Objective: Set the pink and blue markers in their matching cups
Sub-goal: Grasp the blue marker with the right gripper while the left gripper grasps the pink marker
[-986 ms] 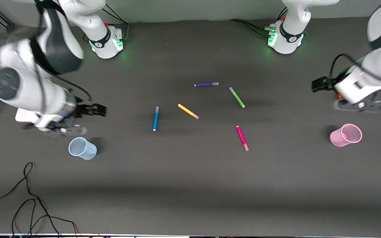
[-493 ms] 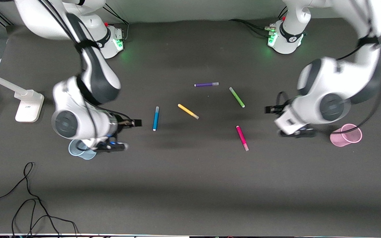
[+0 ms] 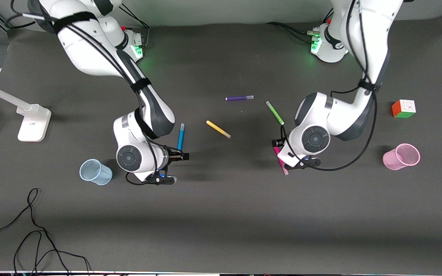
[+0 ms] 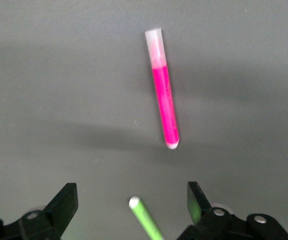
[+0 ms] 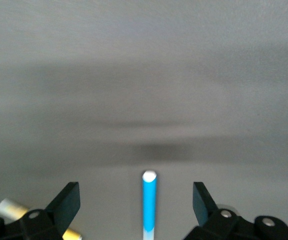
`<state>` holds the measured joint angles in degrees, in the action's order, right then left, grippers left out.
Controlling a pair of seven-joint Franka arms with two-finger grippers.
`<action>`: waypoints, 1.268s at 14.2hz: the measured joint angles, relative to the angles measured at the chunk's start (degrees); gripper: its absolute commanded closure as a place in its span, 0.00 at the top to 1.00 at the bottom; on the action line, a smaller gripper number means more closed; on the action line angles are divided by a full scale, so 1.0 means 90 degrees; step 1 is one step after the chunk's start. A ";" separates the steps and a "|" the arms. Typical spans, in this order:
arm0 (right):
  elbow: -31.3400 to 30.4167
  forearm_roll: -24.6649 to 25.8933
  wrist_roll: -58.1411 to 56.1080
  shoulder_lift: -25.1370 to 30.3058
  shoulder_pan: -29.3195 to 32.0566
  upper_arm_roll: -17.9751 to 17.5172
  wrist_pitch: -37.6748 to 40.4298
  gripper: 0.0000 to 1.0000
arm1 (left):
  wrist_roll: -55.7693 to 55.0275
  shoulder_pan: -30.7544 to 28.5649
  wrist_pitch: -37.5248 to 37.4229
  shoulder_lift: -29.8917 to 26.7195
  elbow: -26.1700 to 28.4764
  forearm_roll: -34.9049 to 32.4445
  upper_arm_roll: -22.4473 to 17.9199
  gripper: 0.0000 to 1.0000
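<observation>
Dark bench (image 3: 221,214), five pens scattered about the middle. Blue marker (image 3: 181,137) lies flat, long axis running roughly 12 to 6 o'clock in the front view, its nearer end hidden under the right arm's wrist. Right pincer (image 5: 136,202) hangs low over that nearer end, fingers spread wide with the marker's white-tipped end (image 5: 149,200) centred in the gap, nothing gripped. Pink marker (image 3: 281,163) lies flat toward the left arm's end of the bench, tilted about 11 to 5 o'clock, pale cap at the end nearer the front camera, partly covered by the left arm's wrist. Left pincer (image 4: 132,202) hovers over the bench just off the marker's uncapped end (image 4: 164,102), fingers wide apart, holding nothing; the marker lies clear of the fingers. A green pen (image 3: 274,112) lies at about 12 o'clock from the pink marker, farther from the front camera; its tip shows between the left pincer's fingers (image 4: 144,217). Yellow pen (image 3: 218,129) lies between the two markers, purple pen (image 3: 239,98) farther from the camera than it. Blue cup (image 3: 95,172) stands upright at the right arm's end, empty. Pink cup (image 3: 401,156) stands at the left arm's end, empty. A colour cube (image 3: 403,108) sits at 12 o'clock from the pink cup.
</observation>
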<state>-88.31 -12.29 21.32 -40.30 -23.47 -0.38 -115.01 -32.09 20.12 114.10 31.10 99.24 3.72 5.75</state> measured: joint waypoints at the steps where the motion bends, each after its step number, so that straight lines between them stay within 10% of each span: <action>1: -0.0141 -0.0001 0.0000 -0.0044 0.0001 0.0004 -0.0136 0.95 | -0.0105 0.0004 0.0236 0.0159 0.0001 0.0002 0.0000 0.94; 6: -0.0652 -0.0153 0.0024 -0.0068 -0.0189 -0.0007 -0.0477 0.81 | -0.0386 0.0100 0.0985 0.0794 -0.0007 0.0104 0.0001 0.64; 10: -0.0902 -0.0157 0.0040 -0.0043 -0.0225 -0.0004 -0.0627 0.57 | -0.0422 0.0198 0.1135 0.0880 -0.0005 0.0247 0.0003 0.58; 13: -0.1027 -0.0158 0.0041 -0.0037 -0.0225 -0.0004 -0.0715 0.24 | -0.0430 0.0237 0.1144 0.0882 -0.0005 0.0319 0.0003 0.00; 18: -0.1097 -0.0160 0.0044 0.0030 -0.0224 0.0017 -0.0721 0.00 | -0.0434 0.0243 0.1153 0.0876 -0.0018 0.0360 0.0004 0.00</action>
<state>-98.19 -13.73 21.72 -40.03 -25.49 -0.23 -121.49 -36.00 22.30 124.48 38.99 99.08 6.97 5.79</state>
